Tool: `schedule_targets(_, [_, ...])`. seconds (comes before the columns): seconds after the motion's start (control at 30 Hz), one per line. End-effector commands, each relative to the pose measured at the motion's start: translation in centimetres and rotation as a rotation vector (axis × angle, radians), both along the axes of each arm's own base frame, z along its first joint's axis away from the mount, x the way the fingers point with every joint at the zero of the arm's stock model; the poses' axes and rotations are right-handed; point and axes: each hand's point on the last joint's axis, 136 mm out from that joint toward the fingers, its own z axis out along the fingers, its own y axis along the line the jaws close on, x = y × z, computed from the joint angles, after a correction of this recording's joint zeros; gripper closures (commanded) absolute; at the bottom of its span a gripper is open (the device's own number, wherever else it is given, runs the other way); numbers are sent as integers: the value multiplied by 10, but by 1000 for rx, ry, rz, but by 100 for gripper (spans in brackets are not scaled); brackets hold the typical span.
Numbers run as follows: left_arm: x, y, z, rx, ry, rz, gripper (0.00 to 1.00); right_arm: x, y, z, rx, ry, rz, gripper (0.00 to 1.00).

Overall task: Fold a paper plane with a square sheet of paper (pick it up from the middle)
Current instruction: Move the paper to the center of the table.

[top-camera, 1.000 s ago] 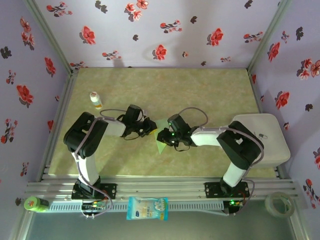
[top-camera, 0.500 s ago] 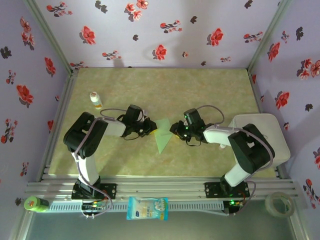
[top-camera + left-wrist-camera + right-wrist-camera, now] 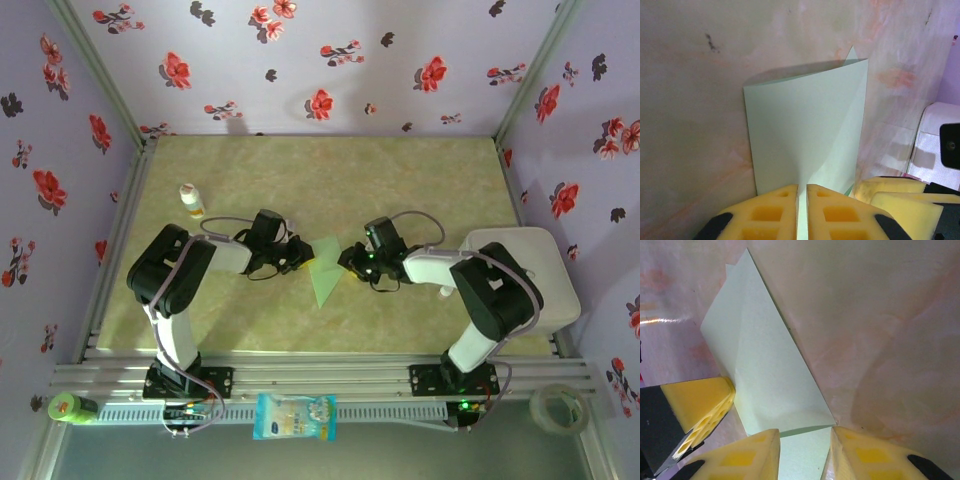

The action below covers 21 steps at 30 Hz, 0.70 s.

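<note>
The left gripper point(image 3: 802, 192) is slightly open over the paper point(image 3: 805, 130), which is folded once ahead of its fingers. The right gripper point(image 3: 805, 434) is released, jaws astride the paper's edge. The plane's later folds appear still to be made.

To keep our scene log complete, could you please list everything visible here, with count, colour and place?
paper: one, pale mint green, folded, mid-table between the grippers
small bottle: one, white with a yellowish band, far left of the table
tray: one, white, right edge of the table
packet: one, white and blue, front rail between the arm bases
tape roll: one, translucent, front right corner
container: one, green, front left corner
table: one, mottled beige-green
walls: purple with red flowers, three sides
left gripper: one, yellow fingers, slightly open over the paper
right gripper: one, yellow fingers, open, paper's corner between them
</note>
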Motion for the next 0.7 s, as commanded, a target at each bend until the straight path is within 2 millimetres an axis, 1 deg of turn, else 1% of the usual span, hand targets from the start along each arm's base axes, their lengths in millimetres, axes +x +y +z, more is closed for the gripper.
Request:
schedule_targets(0.0, [-15,14,-20,86,50,-6,88,3,2,0,-8,24,4,68])
schedule_targets(0.17, [-15,14,-20,86,50,-6,88,4,-10,-3,-76,30,-41,68])
schedule_targets(0.27, [-16,15,-19,89,49,-6,88,3,-14,-4,-92,28,-49,67])
schedule_targets(0.43, [-16,15,-21,89,53,-6,88,3,-3,-7,-44,45,-27,68])
schedule_targets(0.67, [-16,15,-20,89,51,-6,88,7,5,-3,5,39,-28,70])
